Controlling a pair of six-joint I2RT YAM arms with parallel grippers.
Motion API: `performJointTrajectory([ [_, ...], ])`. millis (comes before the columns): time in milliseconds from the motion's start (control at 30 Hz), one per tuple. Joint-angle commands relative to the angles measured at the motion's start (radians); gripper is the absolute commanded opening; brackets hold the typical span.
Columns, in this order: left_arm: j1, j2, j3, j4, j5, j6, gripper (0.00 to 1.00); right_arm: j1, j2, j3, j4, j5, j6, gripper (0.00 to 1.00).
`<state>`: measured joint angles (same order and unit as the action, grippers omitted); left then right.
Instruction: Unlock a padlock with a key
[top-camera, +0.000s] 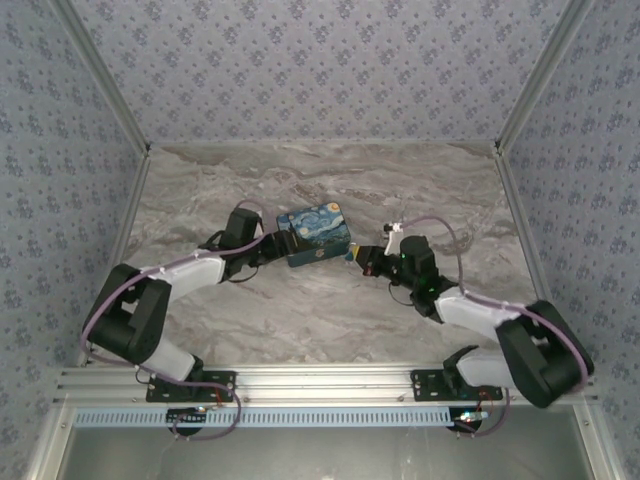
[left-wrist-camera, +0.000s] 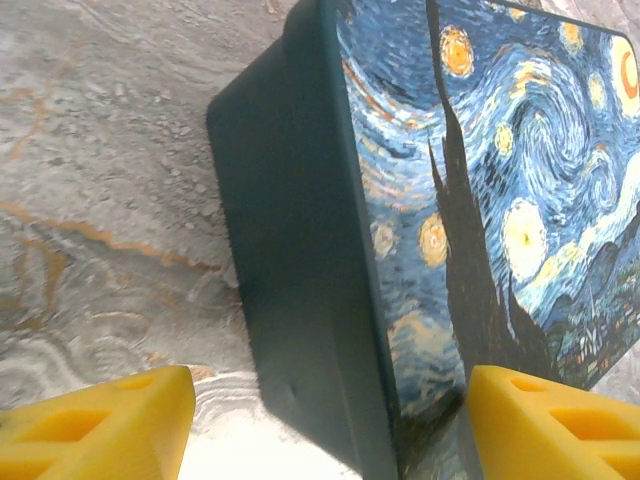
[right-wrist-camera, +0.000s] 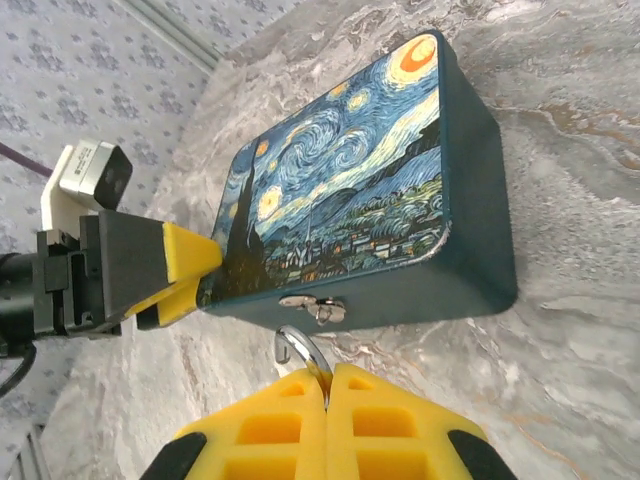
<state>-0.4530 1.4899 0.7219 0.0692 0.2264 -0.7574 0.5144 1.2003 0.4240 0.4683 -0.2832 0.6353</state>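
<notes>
Left gripper (left-wrist-camera: 330, 410): fingers spread astride the left end of the starry box (right-wrist-camera: 340, 180), whose lid is closed and contents hidden. Right gripper (right-wrist-camera: 328, 372): pressed together on the padlock (right-wrist-camera: 297, 345), just right of the box's latch (right-wrist-camera: 315, 308). You should brace the box and pinch squarely, without twisting the shackle.

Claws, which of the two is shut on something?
The right claw: shut tight on the silvery shackle of the padlock, by the latch of the box. The left claw is spread open, straddling that box's end.
</notes>
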Motion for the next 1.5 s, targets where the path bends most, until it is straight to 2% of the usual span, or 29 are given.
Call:
performJointTrajectory([
  [0, 0.018, -0.086, -0.006, -0.068, -0.052, 0.043, 0.75, -0.008, -0.124, 0.094, -0.437, 0.029, -0.185, 0.05],
  [200, 0.044, -0.233, 0.001, -0.117, -0.14, 0.115, 0.83, -0.026, -0.283, 0.179, -0.789, 0.051, -0.265, 0.05],
  [367, 0.066, -0.357, -0.029, -0.131, -0.209, 0.165, 0.88, -0.024, -0.317, 0.235, -1.003, 0.046, -0.275, 0.03],
  [500, 0.089, -0.459, -0.063, -0.14, -0.249, 0.179, 0.92, -0.025, -0.307, 0.242, -1.094, 0.035, -0.235, 0.02],
  [900, 0.145, -0.615, -0.107, -0.186, -0.311, 0.197, 0.97, -0.022, -0.109, 0.235, -1.117, -0.013, -0.186, 0.01],
  [1200, 0.154, -0.618, -0.119, -0.176, -0.304, 0.2, 0.97, -0.021, 0.044, 0.264, -1.089, -0.002, -0.195, 0.01],
  [1467, 0.155, -0.593, -0.118, -0.157, -0.291, 0.2, 0.98, -0.021, 0.144, 0.275, -0.995, -0.017, -0.198, 0.01],
])
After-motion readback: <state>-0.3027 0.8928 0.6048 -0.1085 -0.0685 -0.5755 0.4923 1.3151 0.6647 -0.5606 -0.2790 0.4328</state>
